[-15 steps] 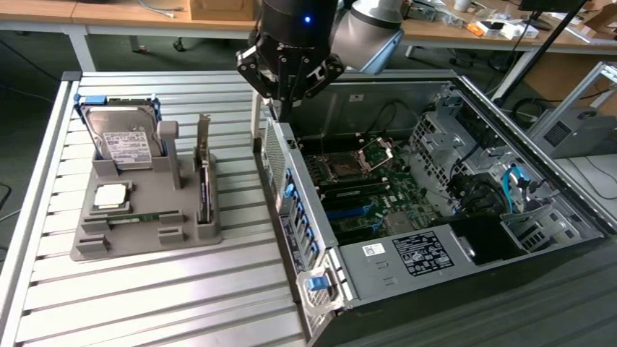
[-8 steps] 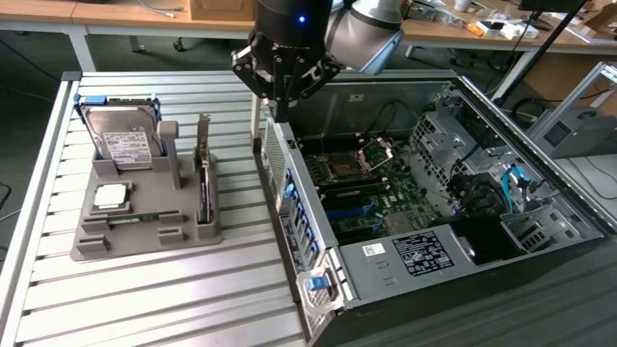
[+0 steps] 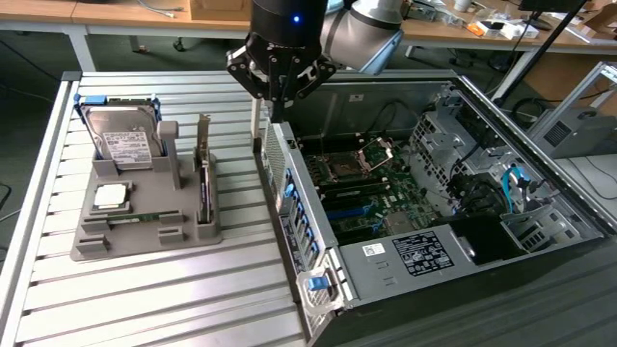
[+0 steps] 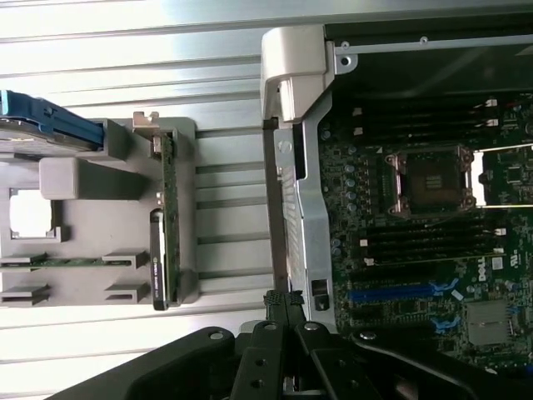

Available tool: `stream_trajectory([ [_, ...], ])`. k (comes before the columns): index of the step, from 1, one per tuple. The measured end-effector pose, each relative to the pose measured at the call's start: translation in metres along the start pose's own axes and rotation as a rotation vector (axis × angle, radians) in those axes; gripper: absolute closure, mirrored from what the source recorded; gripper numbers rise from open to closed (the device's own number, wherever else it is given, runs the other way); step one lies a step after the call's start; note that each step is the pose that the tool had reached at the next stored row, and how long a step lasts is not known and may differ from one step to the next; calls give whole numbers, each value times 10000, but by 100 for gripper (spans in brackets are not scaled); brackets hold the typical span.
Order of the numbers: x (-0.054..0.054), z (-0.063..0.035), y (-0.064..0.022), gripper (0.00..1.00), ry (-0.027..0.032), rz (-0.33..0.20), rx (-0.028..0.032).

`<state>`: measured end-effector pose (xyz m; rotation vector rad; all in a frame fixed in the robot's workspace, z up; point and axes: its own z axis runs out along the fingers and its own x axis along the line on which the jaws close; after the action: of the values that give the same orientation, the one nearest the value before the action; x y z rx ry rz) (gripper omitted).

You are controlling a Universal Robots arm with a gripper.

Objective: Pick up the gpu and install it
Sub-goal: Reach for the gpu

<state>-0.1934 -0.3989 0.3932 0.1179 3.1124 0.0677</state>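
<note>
Table: slatted table [image 3: 144,303], grey holder [image 3: 144,238], open computer case [image 3: 289,188].
Tool: our tool [image 3: 279,108] pressed together, empty, above the case wall.
Gpu: gpu [image 3: 204,189] on edge in holder, toward the exterior view's left of tool, lengthwise along that wall.

We see the black gripper [image 3: 279,107]; beside it, a grey tray [image 3: 144,242], dark-green gpu [image 3: 204,195] and blue-framed silver drive [image 3: 123,141].

Gpu [image 4: 158,250] stands edgewise — in holder [image 4: 83,229] (grey).
</note>
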Motion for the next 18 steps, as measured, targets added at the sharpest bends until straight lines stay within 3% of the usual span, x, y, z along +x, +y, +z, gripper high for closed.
stream_trajectory([
  [18, 110, -3, -8, 89, 1, 0, 0],
])
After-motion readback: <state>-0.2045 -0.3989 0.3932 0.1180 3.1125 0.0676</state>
